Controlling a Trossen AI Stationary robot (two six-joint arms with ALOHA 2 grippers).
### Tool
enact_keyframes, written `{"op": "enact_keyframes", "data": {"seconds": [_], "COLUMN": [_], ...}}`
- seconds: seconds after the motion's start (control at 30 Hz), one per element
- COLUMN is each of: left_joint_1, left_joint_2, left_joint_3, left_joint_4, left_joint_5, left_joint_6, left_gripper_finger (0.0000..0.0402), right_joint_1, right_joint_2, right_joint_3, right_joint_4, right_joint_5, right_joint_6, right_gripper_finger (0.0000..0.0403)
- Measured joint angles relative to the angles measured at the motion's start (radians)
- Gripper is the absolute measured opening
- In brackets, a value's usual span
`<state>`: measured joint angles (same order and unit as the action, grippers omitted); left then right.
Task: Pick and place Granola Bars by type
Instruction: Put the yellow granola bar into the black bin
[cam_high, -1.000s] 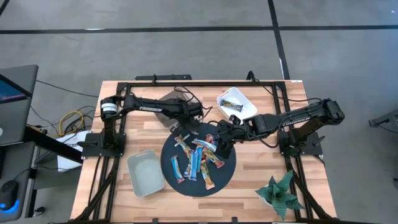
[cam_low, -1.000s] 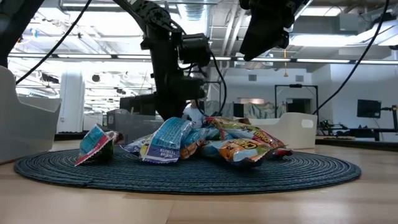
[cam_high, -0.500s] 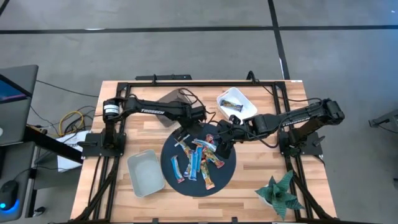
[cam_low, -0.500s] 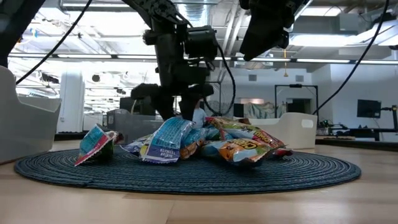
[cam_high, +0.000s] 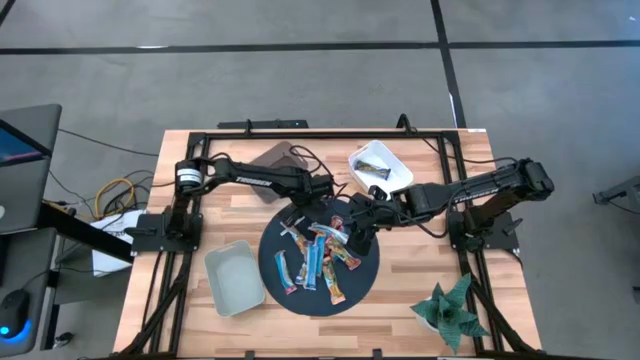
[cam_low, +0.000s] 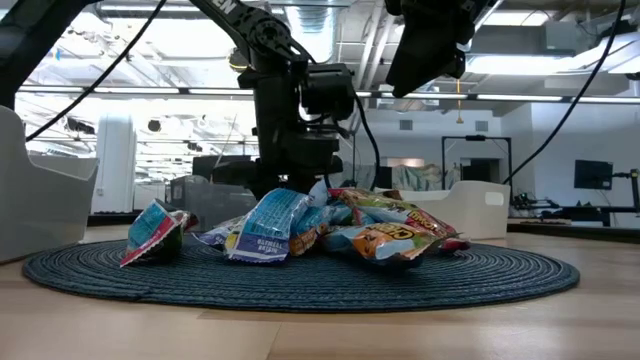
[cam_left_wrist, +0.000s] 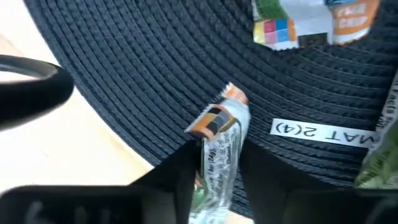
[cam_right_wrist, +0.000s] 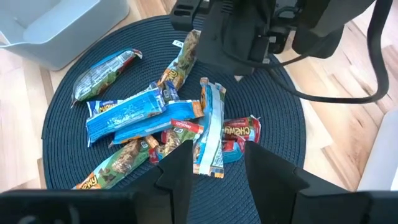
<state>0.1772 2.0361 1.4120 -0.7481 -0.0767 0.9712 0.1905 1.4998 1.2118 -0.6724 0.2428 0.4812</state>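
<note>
Most of the sorting left: a heap of granola bars (cam_high: 322, 258) on the round mat (cam_high: 368, 283), below the spread right gripper (cam_right_wrist: 216, 163), one white bar (cam_left_wrist: 217, 146) between the parted left gripper (cam_left_wrist: 214, 163) fingers, one bar already in the white tray (cam_high: 393, 176), grey bin (cam_high: 235, 277) empty.

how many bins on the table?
3: an empty grey bin at the mat's left-front, a dark bin behind the mat, left of centre, and a white bin holding a bar behind the mat, right of centre.
</note>
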Motion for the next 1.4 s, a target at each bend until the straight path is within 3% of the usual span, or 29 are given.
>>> {"op": "enact_keyframes", "data": {"seconds": [0.17, 0.47, 0.63, 0.87, 1.07, 1.23, 1.4], "left_joint_1": [0.0, 0.0, -0.008, -0.01, -0.01, -0.004, 0.041], "left_joint_2": [0.0, 0.0, 0.0, 0.0, 0.0, -0.001, -0.001], "left_joint_3": [0.0, 0.0, 0.046, 0.2, 0.408, 0.565, 0.625], "left_joint_4": [0.0, 0.001, -0.04, -0.125, -0.236, -0.372, -0.477], "left_joint_5": [-0.013, -0.022, -0.041, -0.025, -0.03, -0.065, -0.069], "left_joint_6": [-0.029, -0.033, -0.037, -0.077, -0.128, -0.132, -0.216], "left_gripper_finger": [0.0039, 0.0073, 0.0051, 0.0034, 0.0047, 0.0034, 0.0037], "right_joint_1": [0.0, 0.0, -0.001, -0.001, -0.001, -0.001, -0.001], "right_joint_2": [0.0, 0.0, 0.0, 0.0, 0.0, 0.0, 0.0], "right_joint_3": [0.0, 0.0, 0.0, 0.0, 0.0, 0.0, 0.0], "right_joint_4": [0.0, 0.0, 0.0, 0.0, -0.001, -0.001, -0.001], "right_joint_5": [0.0, 0.0, 0.001, 0.002, 0.002, 0.002, 0.002], "right_joint_6": [0.0, 0.0, -0.001, -0.002, -0.002, -0.004, -0.01], "right_gripper_finger": [0.0134, 0.0134, 0.0134, 0.0134, 0.0134, 0.0134, 0.0134]}}
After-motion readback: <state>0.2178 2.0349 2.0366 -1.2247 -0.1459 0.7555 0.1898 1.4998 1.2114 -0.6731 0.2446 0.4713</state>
